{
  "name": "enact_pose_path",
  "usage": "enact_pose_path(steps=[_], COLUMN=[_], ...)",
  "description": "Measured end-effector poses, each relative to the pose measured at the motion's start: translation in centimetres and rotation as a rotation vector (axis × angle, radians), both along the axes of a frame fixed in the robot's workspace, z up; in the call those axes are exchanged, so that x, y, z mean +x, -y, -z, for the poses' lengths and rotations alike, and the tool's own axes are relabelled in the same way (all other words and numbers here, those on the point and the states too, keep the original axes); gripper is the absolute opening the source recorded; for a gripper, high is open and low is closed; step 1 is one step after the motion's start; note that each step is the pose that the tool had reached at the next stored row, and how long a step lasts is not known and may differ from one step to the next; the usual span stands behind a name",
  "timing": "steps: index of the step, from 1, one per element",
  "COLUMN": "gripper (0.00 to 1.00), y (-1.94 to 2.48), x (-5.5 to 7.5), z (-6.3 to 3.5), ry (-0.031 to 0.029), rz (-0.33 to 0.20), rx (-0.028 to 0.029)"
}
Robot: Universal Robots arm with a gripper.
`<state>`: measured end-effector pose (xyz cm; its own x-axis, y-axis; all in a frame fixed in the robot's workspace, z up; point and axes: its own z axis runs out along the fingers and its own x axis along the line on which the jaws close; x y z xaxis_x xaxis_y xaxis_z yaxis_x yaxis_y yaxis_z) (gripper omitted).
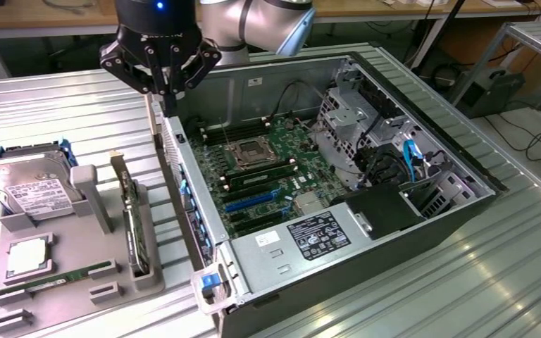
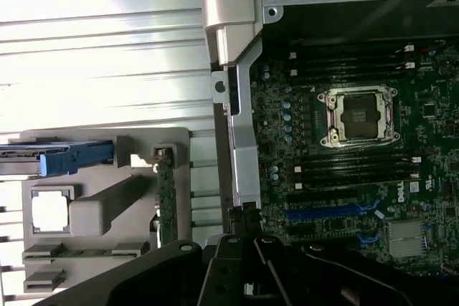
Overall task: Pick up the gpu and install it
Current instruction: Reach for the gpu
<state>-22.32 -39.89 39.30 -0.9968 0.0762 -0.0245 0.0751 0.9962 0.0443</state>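
The gpu (image 1: 134,225) is a thin dark card standing on its edge in a slot of the grey holder (image 1: 73,243), at the exterior view's left of the open computer case (image 1: 205,232). In the wrist view the gpu (image 2: 167,198) shows edge-on in that holder (image 2: 107,177). My gripper (image 1: 166,90) hangs shut and empty just above the case's near wall, close to the card. The wrist view has the gripper (image 2: 244,228) just over that wall's rim. Blue expansion slots (image 1: 251,201) lie bare on the motherboard (image 2: 358,177).
The holder also carries a silver hard drive (image 1: 28,189), a processor chip (image 1: 28,257) and a green memory stick (image 1: 56,282). Inside the case are the processor socket (image 1: 251,151), drive cages (image 1: 351,134) and a power supply (image 1: 320,236). Ribbed metal table (image 1: 496,282) surrounds everything.
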Motion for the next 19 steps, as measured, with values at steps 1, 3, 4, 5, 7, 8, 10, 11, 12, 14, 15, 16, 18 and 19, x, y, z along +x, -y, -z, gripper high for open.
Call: enact_pose_path(steps=[1,3,4,5,7,8,10,11,12,14,15,16,18,19], gripper=[0.11,0.11,0.11,0.11,0.11,0.11,0.11,0.11,0.11,0.11,0.11,0.11,0.11,0.11], y=[0.00,0.00,0.00,0.00,0.00,0.00,0.00,0.00,0.00,0.00,0.00,0.00,0.00,0.00], x=[-0.04,-0.13,-0.18,-0.22,-0.32,-0.37,-0.46,-0.50,-0.53,-0.64,-0.68,-0.72,-0.82,-0.87], z=[0.00,0.00,0.00,0.00,0.00,0.00,0.00,0.00,0.00,0.00,0.00,0.00,0.01,0.01], ry=[0.0000,0.0001,0.0000,0.0000,0.0000,0.0000,0.0000,0.0000,0.0000,0.0000,0.0000,0.0000,0.0000,0.0000], rz=[0.000,0.000,0.000,0.000,0.000,0.000,0.000,0.000,0.000,0.000,0.000,0.000,0.000,0.000], rx=[0.0000,0.0001,0.0000,0.0001,0.0001,0.0000,0.0000,0.0000,0.0000,0.0000,0.0000,0.0000,0.0001,0.0000])
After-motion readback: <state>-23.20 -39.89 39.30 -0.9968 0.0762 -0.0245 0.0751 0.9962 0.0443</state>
